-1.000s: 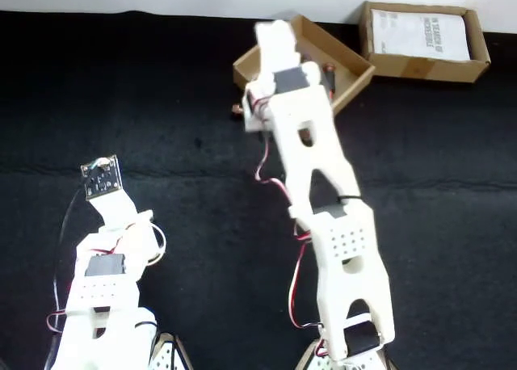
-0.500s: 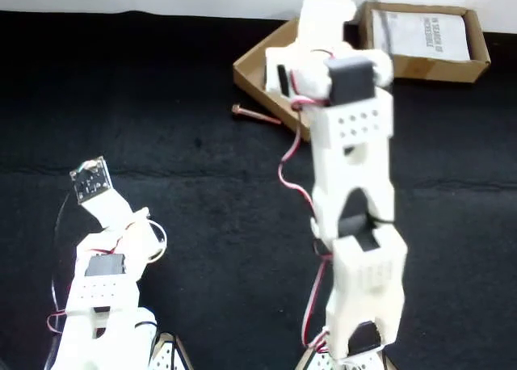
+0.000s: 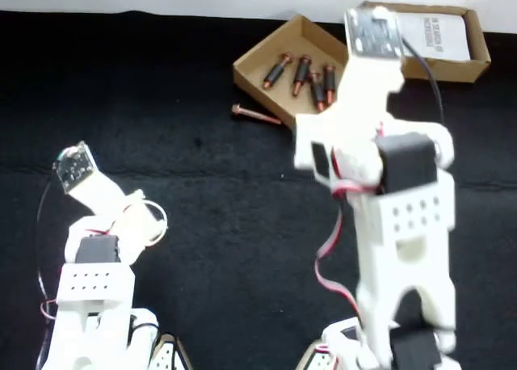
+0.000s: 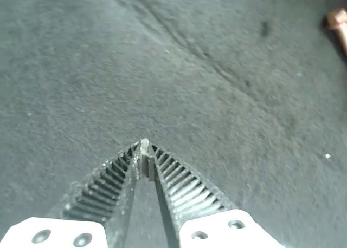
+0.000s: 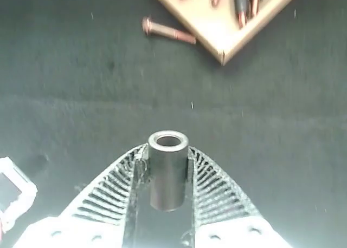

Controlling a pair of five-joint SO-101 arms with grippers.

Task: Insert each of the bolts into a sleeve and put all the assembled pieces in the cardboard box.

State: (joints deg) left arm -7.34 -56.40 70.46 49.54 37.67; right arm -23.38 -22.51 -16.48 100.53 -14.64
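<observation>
My right gripper (image 5: 168,150) is shut on a grey metal sleeve (image 5: 168,175), held open end up above the black cloth. A loose copper bolt (image 5: 168,31) (image 3: 256,114) lies on the cloth just outside the cardboard box (image 3: 295,43) (image 5: 217,28). Several bolts in sleeves (image 3: 301,75) lie inside the box. The right arm (image 3: 380,160) stands raised at centre right in the high view. My left gripper (image 4: 145,150) is shut with nothing in it, low over the cloth at the left. In the left wrist view the bolt's head (image 4: 337,20) shows at the edge.
A second cardboard box (image 3: 477,43) with a white sheet stands at the back right. Black cloth (image 3: 186,184) covers the table between the arms. The left arm (image 3: 97,249) sits at the lower left.
The right arm has swung back from over the box toward its base, uncovering the box's contents. The left arm's wrist has shifted slightly left.
</observation>
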